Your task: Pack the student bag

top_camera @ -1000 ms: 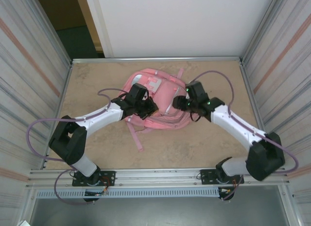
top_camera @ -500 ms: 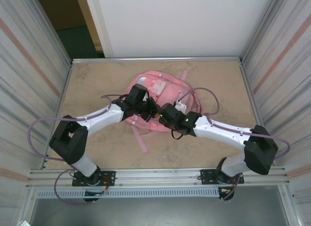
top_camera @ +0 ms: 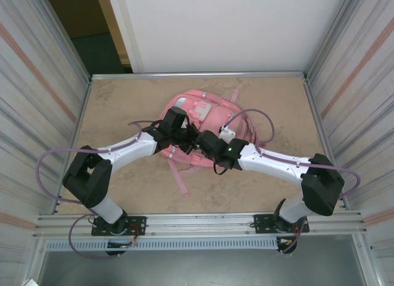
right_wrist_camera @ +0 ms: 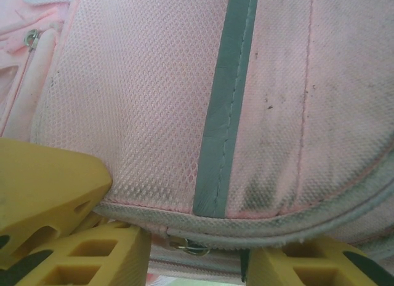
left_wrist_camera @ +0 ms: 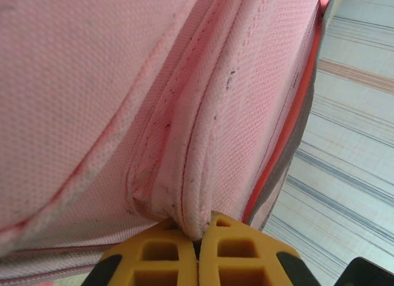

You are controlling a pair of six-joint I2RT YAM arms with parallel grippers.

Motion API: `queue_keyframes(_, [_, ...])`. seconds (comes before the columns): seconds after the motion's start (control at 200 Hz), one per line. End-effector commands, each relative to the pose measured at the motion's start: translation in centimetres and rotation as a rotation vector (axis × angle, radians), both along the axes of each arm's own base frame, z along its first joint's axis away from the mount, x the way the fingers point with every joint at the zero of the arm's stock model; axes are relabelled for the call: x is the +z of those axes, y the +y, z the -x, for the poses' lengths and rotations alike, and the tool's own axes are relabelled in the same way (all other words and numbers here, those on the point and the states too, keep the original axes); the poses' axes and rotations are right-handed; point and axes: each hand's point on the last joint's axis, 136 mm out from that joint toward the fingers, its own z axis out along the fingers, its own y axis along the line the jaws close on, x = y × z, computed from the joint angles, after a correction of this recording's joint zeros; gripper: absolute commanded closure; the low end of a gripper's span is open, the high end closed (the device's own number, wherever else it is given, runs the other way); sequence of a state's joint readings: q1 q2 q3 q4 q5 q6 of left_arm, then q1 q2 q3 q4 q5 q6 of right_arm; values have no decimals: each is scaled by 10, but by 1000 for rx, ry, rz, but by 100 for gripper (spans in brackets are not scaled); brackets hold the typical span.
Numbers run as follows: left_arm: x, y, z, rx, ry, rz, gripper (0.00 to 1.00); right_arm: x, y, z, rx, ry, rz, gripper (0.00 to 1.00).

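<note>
Tan surface [top_camera: 123, 101] at the widest, fenced left and right by ribbed panels [top_camera: 37, 83]. On it, toward the far middle, the student bag [top_camera: 215, 104]: pink, lying flat, patch side up, by far the biggest item there.

Next in size, two white-and-black arms. Left arm [top_camera: 123, 150] angled in from the near left to the bag's near-left edge. Right arm [top_camera: 277, 163] stretched across from the near right to the bag's near edge. Both wrists close together over that edge, almost touching. Purple cables [top_camera: 55, 157] looped off each arm.

Left claw [left_wrist_camera: 198, 227]: yellow fingers pressed together, pinching a piped seam [left_wrist_camera: 197, 144] of the pink fabric, the fold bunched right at the tips.

Right claw [right_wrist_camera: 197, 261]: yellow fingers spread, one low at the left, one low at the right, with the bag's rounded rim lying across the gap just above them. Impossible to say whether either finger touches the rim. At the left of that view, a further yellow wedge [right_wrist_camera: 49, 181] against the mesh; impossible to say what it belongs to.

Smaller still: a pink strap [top_camera: 178, 178] trailing off the bag toward the near edge of the surface. A white-and-pink patch [top_camera: 200, 107] on the bag's upper face. A grey stripe [right_wrist_camera: 221, 95] running down the pink mesh to the rim. Smallest of all, a metal zipper pull [right_wrist_camera: 184, 244] hanging under the rim, in the gap between the spread fingers.
</note>
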State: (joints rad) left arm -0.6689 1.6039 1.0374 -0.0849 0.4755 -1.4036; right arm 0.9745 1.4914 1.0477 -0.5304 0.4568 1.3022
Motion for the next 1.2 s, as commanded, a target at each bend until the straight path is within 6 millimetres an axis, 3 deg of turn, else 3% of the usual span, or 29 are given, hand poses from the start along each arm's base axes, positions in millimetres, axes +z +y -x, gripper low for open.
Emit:
queue_keyframes(0.0, [13, -8, 6, -68, -23, 55, 99, 5, -38, 3, -89, -18, 119, 63])
queue_keyframes(0.18, [12, -8, 4, -68, -27, 47, 100, 6, -57, 7, -85, -17, 191, 75])
queue_keyframes(0.331, [10, -7, 5, -72, -24, 38, 100, 8, -50, 7, -32, 6, 149, 77])
queue_keyframes(0.481, [9, -7, 5, -72, -22, 35, 100, 15, -20, 5, 129, 4, 92, 67])
queue_keyframes(0.641, [12, -9, 6, -77, -22, 52, 100, 3, -30, -5, 96, 7, 173, 63])
queue_keyframes(0.707, [13, -9, 6, -77, -25, 52, 100, 2, -30, -12, 124, -14, 214, 67])
queue_keyframes(0.787, [11, -8, 7, -80, -24, 44, 100, 8, -20, -17, 206, -55, 237, 80])
queue_keyframes(0.937, [7, -1, 3, -75, -41, 18, 100, 20, -10, -13, 375, -99, 242, 100])
queue_keyframes(1.193, [-6, 37, -24, -88, -116, -97, 100, 23, -23, 27, 728, 39, 181, 100])
